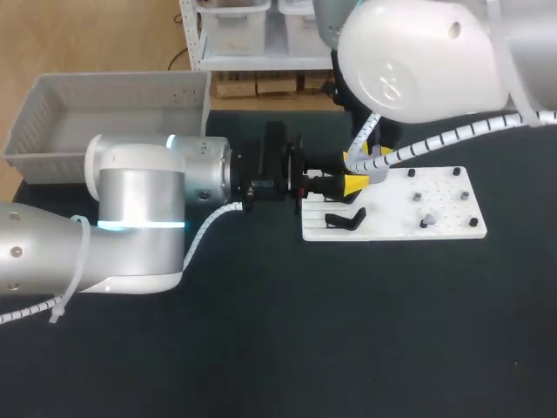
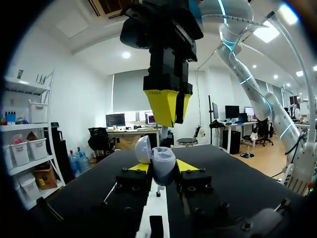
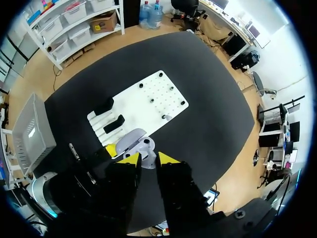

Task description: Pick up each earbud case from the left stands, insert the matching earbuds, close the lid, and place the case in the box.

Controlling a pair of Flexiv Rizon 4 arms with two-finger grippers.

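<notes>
Earbud case (image 2: 163,171), pale grey, rounded, lid open, in left claw (image 2: 162,166)

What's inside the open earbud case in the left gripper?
The grey rounded earbud case has its lid raised. The right gripper covers its hollow, so any earbuds inside cannot be seen.

A matte black table (image 1: 278,348) lies under even light, its dark top spreading on every side beneath the right claw (image 3: 148,159) and running flat ahead of the left claw (image 2: 162,166), out to its far edge.
</notes>
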